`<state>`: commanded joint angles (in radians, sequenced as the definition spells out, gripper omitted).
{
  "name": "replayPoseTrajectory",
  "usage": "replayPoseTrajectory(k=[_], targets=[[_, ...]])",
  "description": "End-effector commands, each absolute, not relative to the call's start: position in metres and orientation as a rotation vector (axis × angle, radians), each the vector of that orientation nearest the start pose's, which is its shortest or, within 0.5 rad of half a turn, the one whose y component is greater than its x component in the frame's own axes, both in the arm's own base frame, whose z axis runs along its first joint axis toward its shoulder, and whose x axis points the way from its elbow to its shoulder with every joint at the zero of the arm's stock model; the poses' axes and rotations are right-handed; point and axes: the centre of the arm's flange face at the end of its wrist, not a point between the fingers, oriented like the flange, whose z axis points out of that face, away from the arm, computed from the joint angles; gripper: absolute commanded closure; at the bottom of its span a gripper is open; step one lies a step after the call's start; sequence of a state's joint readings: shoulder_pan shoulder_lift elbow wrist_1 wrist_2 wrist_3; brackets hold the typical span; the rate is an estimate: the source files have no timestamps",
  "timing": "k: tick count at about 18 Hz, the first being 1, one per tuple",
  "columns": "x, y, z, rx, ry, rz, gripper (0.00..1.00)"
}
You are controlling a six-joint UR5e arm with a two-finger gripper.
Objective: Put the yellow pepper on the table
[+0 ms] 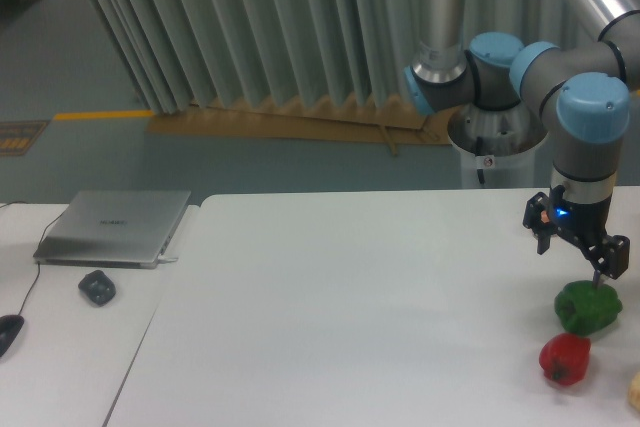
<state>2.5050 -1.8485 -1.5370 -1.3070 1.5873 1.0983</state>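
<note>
Red pepper sits near the camera, lower right of the frame, on the white counter. At the very right edge, just below and right of it, a sliver of pale yellow shows — the yellow pepper, mostly cut off by the frame, resting on the counter. Green pepper lies just above the red one, close beside it. The hand hangs right over the green pepper, finger tips well above its top; fingers look apart, nothing held. On the adjoining desk at left — closed laptop, a small dark object, a mouse at the edge.
</note>
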Motion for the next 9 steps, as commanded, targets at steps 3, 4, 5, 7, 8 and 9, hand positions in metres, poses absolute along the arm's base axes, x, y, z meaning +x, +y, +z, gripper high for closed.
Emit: replayPoseTrajectory(k=[3,4,5,7,8,9], targets=[[-0.4042,0.4604,0.3806,-3.147,0.265,0.059,0.0],[-0.4039,0.4605,0.379,-3.153,0.266,0.06,0.0],[-0.4036,0.4606,0.379,-3.159,0.271,0.066,0.0],[-0.4039,0.4602,0.3791,-3.163,0.274,0.07,0.0],[-0.4042,0.4602,0.3802,-3.164,0.272,0.072,0.0],[-0.404,0.4601,0.3795,-3.165,0.272,0.07,0.0]])
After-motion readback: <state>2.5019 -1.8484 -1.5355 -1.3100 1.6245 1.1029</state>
